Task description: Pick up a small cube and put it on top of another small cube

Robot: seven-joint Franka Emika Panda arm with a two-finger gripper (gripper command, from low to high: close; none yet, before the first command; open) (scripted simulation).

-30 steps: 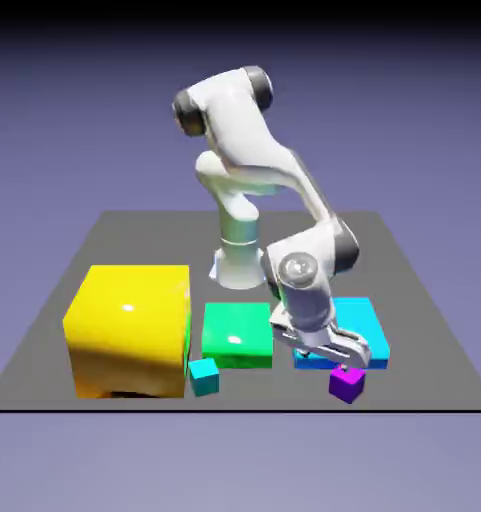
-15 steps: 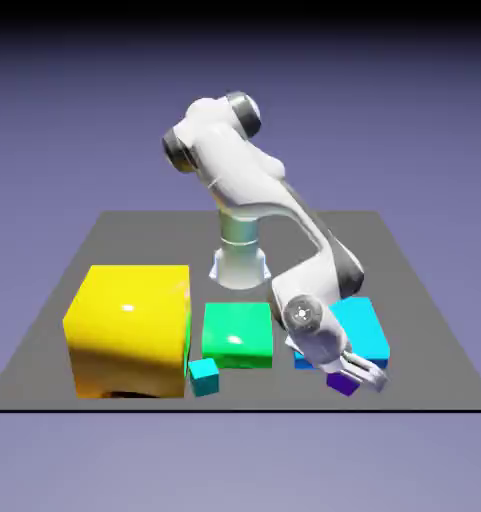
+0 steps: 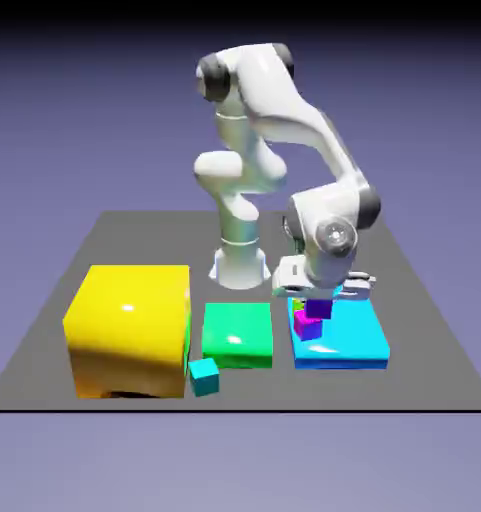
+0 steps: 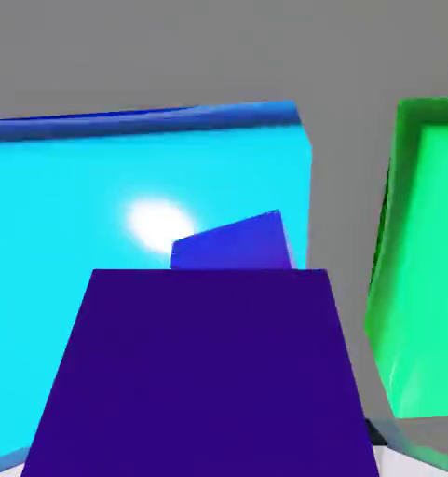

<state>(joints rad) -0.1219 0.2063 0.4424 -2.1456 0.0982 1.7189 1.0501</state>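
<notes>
My gripper (image 3: pixel 317 304) is shut on the small violet cube (image 3: pixel 321 309) and holds it just above the cyan block (image 3: pixel 354 340). The magenta-pink cube (image 3: pixel 305 326) rests on that block's top, directly under and slightly to the exterior view's left of the held cube; whether the two touch I cannot tell. In the hand view the violet cube (image 4: pixel 209 373) fills the bottom between both fingertips. Just beyond it a small blue-violet face (image 4: pixel 232 244) shows on the cyan top (image 4: pixel 97 214); I cannot tell if that is the pink cube.
A big yellow block (image 3: pixel 129 325) stands at the exterior view's left, with a green block (image 3: pixel 237 333) beside it and a tiny teal cube (image 3: pixel 204 376) in front. A yellow-green sliver (image 3: pixel 297 304) shows beside the gripper. The green block (image 4: pixel 423 261) is at the hand view's right.
The gripper went down to the violet cube at the table's front and shut on it. It then lifted the cube and carried it back over the cyan block, above the pink cube.
</notes>
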